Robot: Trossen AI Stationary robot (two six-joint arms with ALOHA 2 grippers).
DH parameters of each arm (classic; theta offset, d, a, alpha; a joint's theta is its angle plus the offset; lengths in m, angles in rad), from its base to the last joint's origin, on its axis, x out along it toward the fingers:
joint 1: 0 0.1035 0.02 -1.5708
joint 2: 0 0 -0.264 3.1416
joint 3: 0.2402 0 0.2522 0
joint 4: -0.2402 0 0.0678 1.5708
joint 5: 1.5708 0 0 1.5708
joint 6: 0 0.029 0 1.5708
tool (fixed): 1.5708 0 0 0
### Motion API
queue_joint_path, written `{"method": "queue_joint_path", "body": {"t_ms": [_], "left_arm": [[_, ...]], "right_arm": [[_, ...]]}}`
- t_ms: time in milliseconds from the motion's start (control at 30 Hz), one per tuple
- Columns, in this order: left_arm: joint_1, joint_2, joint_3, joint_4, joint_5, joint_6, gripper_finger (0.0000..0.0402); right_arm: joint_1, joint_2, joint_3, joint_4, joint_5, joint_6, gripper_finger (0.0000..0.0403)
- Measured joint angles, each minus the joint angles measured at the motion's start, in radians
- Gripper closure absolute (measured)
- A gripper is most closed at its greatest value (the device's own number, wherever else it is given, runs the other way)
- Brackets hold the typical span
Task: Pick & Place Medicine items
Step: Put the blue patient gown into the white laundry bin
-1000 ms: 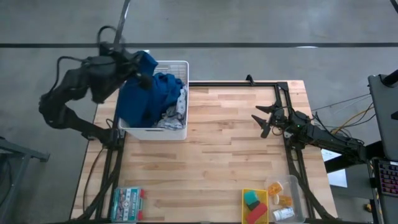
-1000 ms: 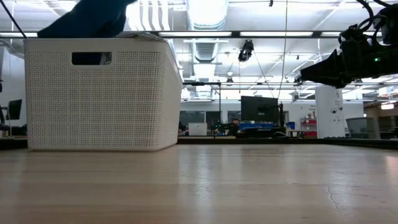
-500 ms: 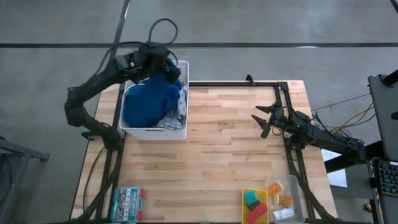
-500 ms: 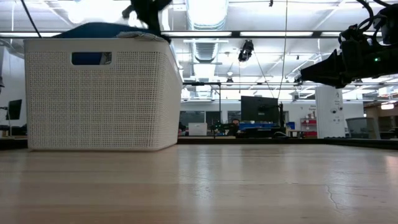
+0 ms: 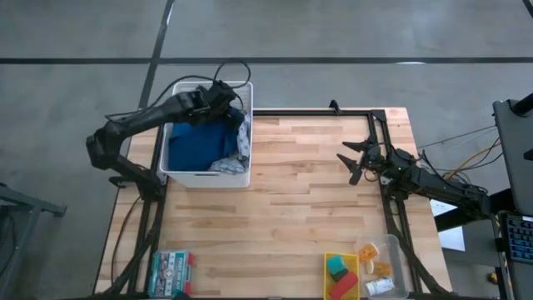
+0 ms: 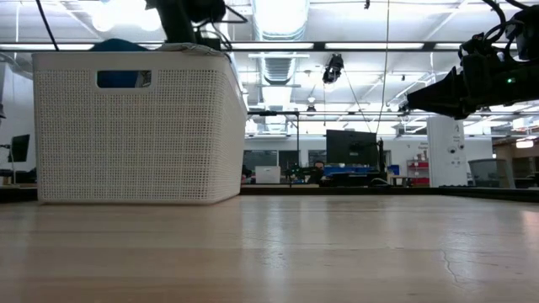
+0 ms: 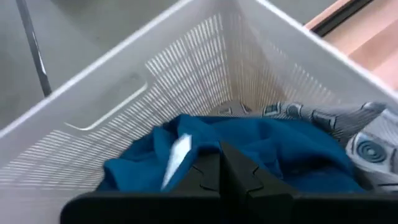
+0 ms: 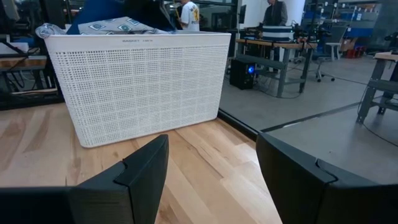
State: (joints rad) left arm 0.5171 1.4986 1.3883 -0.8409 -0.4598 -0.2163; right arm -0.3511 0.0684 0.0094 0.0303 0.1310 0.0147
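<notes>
Your left gripper (image 5: 223, 93) is over the white basket (image 5: 243, 177) at the table's far left corner, fingers (image 7: 233, 171) clenched together on the blue cloth (image 5: 196, 140), lowering it inside. That has nothing to do with the medicine. Right gripper (image 5: 353, 161) hangs above the right side of the table (image 5: 291, 208), fingers spread and empty, facing the basket; looks like it's just waiting. The medicine is at the near right corner: white carton (image 5: 379, 287) and orange pieces (image 5: 381, 269) sit in a clear tray (image 5: 392, 246), just beside a yellow bin (image 5: 329, 260) holding the green and pink blocks. A green-and-white box (image 5: 170, 273) lies at the near left corner, well apart. Nothing blocks the right arm's way to the tray; my guess is it's the arm to use.
</notes>
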Motion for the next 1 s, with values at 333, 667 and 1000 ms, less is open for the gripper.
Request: {"method": "queue_joint_path", "body": {"t_ms": [333,667,1000], "left_arm": [[0.000,-0.004,-0.113,0.102,-0.002,0.002,0.0395],[0.000,-0.041,-0.113,0.108,0.012,0.006,0.0363],[-0.001,-0.139,-0.113,0.116,0.058,0.002,0.0235]], "right_arm": [[0.000,0.000,0.000,0.000,0.000,0.000,0.0165],[0.000,0.000,0.000,0.000,0.000,0.000,0.0165],[0.000,0.000,0.000,0.000,0.000,0.000,0.0165]]}}
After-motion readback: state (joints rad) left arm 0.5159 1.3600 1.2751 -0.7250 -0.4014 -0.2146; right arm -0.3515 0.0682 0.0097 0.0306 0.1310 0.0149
